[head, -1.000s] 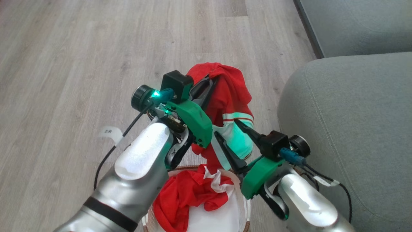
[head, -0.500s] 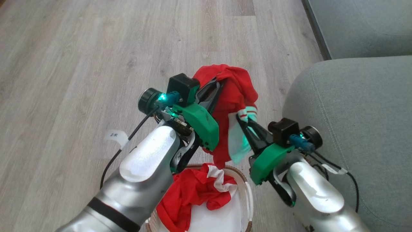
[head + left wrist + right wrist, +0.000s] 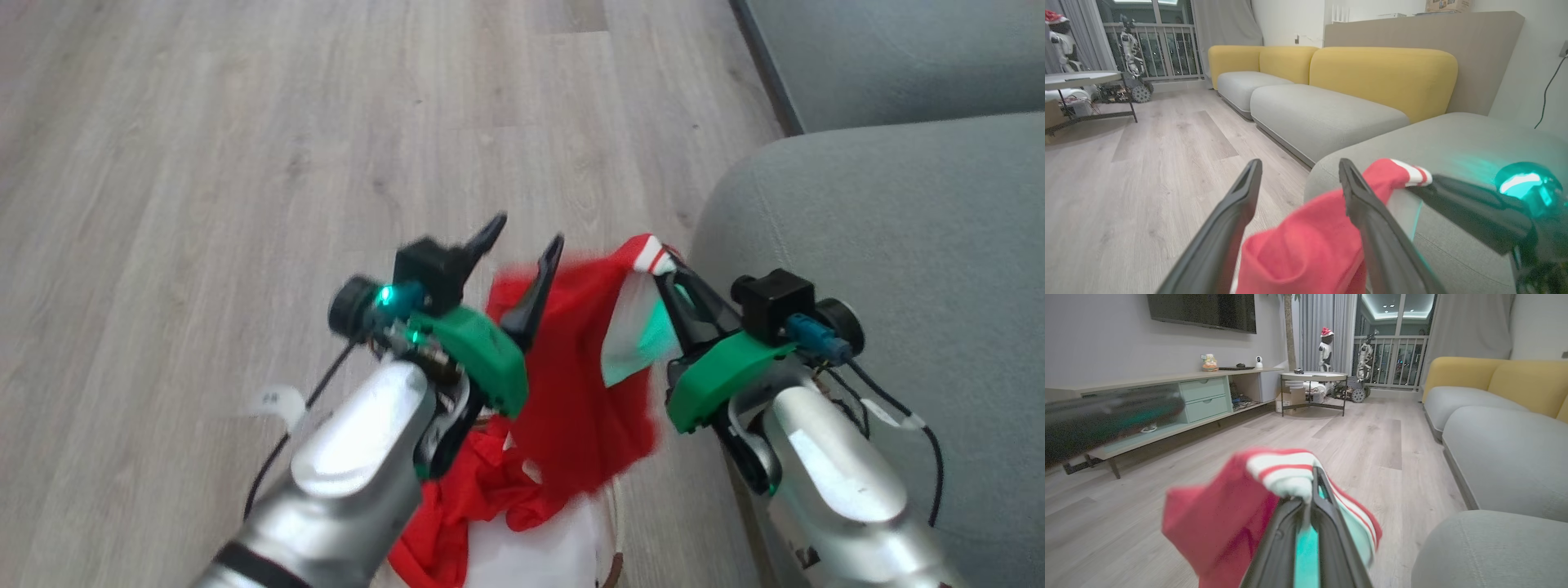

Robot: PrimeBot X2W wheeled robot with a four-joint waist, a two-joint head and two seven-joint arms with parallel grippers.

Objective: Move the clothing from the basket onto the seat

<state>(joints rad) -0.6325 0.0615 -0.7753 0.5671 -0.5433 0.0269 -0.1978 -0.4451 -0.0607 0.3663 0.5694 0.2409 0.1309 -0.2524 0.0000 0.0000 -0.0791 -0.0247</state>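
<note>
One red garment (image 3: 588, 392) hung in the air over the basket (image 3: 555, 559), pinched at its white-striped hem by the right gripper (image 3: 671, 279), whose fingers were pressed together on the cloth. That arm reached up and forward from the lower right, close beside the rounded edge of the seat (image 3: 882, 245). The left gripper (image 3: 526, 231) stood just left of the hanging cloth, its fingers spread wide and pointing up, not closed on it. Open wooden floor (image 3: 245, 163) lay ahead and to the left. A second red garment (image 3: 457, 506) lay crumpled in the basket, bunched toward its left side.
</note>
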